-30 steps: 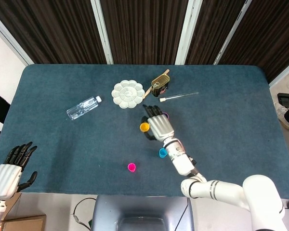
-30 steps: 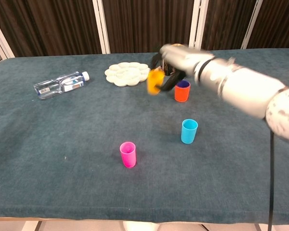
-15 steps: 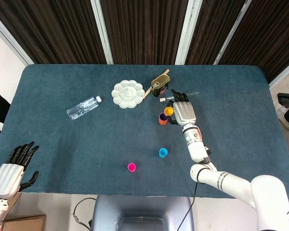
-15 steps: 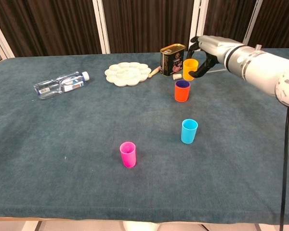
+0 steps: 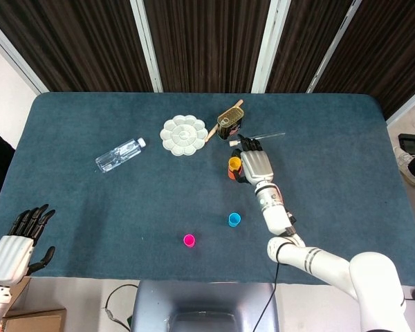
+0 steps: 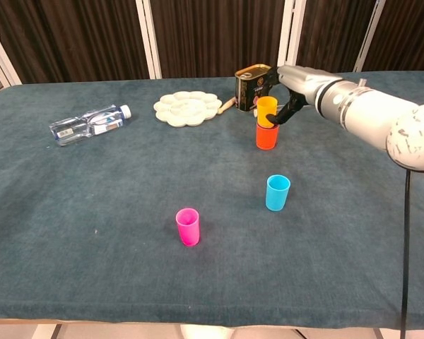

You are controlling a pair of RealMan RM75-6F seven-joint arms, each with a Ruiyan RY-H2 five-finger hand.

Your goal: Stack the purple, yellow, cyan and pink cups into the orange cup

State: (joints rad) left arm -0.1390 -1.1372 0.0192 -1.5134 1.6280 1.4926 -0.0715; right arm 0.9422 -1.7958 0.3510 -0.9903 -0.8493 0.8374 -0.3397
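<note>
The head view looks almost straight down from high above the table, taking in the whole blue-green tabletop, the dark curtains at its far edge and the robot's own base at the bottom. The chest view sits much lower and nearer, facing forward across the table at a shallow angle toward the same curtains (their lower part only). Both views share the tabletop's middle: water bottle, paint palette, tin can.
</note>
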